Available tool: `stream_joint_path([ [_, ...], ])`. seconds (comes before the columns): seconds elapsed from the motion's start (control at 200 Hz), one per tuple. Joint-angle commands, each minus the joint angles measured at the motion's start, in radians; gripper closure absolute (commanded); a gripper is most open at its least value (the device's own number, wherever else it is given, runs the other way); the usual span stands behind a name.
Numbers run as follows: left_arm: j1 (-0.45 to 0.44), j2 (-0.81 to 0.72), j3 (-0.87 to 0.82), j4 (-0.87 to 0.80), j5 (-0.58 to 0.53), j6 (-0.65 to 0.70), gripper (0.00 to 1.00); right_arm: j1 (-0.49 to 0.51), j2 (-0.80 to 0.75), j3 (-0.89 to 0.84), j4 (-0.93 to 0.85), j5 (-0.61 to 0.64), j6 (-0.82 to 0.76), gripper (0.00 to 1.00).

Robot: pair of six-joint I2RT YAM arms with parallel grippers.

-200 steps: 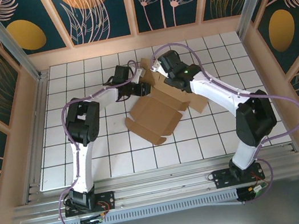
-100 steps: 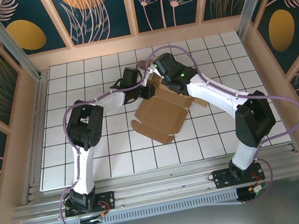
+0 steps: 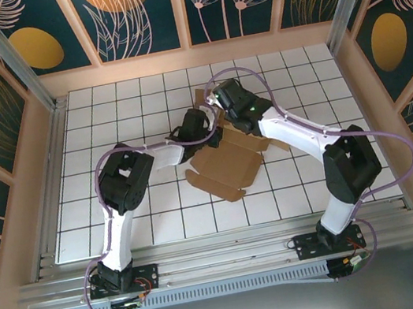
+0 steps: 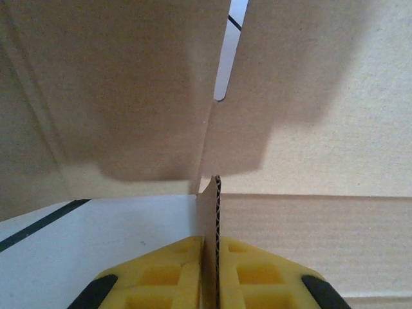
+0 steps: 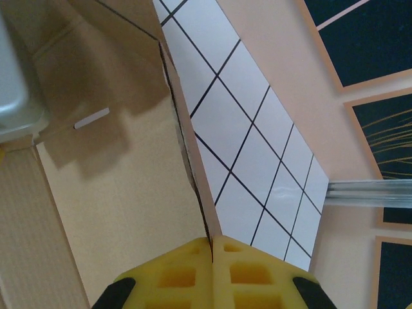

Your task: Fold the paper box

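Note:
The paper box (image 3: 221, 165) is a brown cardboard blank lying partly opened near the middle of the table, its far flaps raised. My left gripper (image 3: 207, 129) reaches in from the left at the box's far-left corner. In the left wrist view its yellow fingers (image 4: 167, 270) are slightly open around the edge of an upright flap (image 4: 215, 212), with wide cardboard panels (image 4: 309, 96) beyond. My right gripper (image 3: 219, 109) comes down on the box's far edge. Its fingers (image 5: 248, 267) are shut on a thin raised flap (image 5: 193, 161), beside a broad panel (image 5: 122, 193).
The white gridded table (image 3: 150, 201) has open room to the left and in front of the box. Wooden walls (image 3: 27, 178) stand round the table. A metal rail (image 3: 225, 259) runs along the near edge by the arm bases.
My left gripper has moved right, up to the box, and is closing on a flap. The right gripper has shifted slightly left with its flap, and the box has slid a little towards the front.

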Motion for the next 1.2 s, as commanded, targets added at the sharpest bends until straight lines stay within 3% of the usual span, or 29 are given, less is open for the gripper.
stream_joint_path([
  [0.0,-0.034,-0.011,-0.031,0.146,-0.044,-0.056,0.88,-0.002,-0.046,-0.032,0.070,-0.035,0.056,1.00],
  [0.425,-0.071,0.053,-0.069,0.190,0.023,-0.167,0.84,-0.007,-0.090,-0.114,0.126,-0.046,0.071,1.00],
  [0.746,-0.082,0.038,-0.107,0.247,0.027,-0.201,0.73,-0.006,-0.106,-0.149,0.157,-0.055,0.077,1.00],
  [1.196,-0.062,-0.127,-0.161,0.256,0.037,-0.241,0.65,-0.012,-0.140,-0.185,0.167,-0.043,0.071,1.00],
])
